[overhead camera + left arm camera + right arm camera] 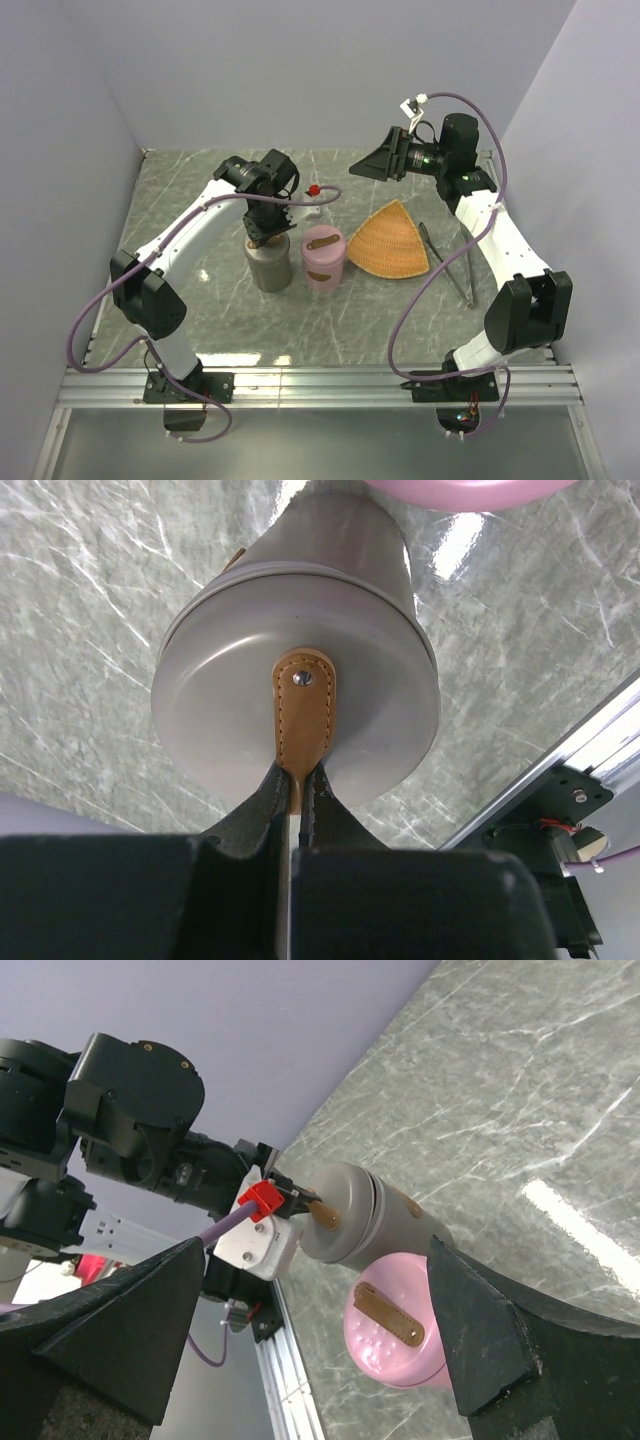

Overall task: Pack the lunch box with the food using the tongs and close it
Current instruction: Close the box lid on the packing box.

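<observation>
The lunch box shows as two cylinders side by side: a grey one [268,264] and a pink one [323,259], each with a tan leather strap on its lid. My left gripper [297,772] is shut on the grey lid's strap [305,705] from above. My right gripper [375,163] hangs open and empty high over the back of the table, facing both cylinders [400,1350]. The silver tongs [462,285] lie on the table to the right of the tray. No food shows in any view.
An orange fan-shaped woven tray [390,242] lies between the pink cylinder and the tongs. Purple cables loop beside both arms. Grey walls close in the table on the left, back and right, and an aluminium rail [320,385] runs along the near edge.
</observation>
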Robot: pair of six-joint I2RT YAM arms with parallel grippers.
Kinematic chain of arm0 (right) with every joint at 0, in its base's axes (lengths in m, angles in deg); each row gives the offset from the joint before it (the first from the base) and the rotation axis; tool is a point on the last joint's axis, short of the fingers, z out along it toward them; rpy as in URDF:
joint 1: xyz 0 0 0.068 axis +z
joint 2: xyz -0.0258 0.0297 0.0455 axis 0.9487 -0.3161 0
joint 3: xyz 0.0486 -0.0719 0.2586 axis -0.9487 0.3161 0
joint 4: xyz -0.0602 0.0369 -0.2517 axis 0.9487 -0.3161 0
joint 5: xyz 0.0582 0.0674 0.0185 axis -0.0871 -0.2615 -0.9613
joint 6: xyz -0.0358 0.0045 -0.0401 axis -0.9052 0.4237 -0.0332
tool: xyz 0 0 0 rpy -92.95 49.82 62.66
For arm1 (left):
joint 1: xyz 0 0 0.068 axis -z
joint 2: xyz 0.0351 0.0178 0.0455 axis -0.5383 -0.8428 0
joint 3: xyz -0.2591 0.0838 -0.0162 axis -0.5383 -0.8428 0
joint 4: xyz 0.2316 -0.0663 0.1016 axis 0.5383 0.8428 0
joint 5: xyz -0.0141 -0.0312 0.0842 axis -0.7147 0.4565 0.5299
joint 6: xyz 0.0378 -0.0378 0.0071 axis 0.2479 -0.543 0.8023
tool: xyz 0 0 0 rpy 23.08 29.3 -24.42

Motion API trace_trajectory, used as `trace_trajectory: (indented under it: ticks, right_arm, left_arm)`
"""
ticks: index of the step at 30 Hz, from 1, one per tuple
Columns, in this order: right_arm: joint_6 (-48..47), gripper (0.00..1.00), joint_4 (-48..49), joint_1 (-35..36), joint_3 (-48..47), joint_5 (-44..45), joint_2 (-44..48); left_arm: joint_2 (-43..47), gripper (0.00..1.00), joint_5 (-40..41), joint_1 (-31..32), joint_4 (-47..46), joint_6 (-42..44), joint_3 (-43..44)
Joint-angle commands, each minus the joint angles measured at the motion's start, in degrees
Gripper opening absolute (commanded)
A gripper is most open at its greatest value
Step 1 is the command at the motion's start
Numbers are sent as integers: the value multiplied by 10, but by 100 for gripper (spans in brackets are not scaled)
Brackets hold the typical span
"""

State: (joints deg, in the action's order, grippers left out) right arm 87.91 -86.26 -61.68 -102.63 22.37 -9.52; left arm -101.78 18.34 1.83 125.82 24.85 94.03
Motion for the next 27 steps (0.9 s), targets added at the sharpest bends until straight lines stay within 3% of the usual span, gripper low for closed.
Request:
trace_trajectory:
  ticks: [1,27]
  right_arm:
    - [-2,98,20,-5,-1,-14,24]
    - [1,100,19,-4,-1,-23,22]
  left_arm:
    - [8,4,1,2,11,23,22]
    - [1,45,-43,-13,9,34,17]
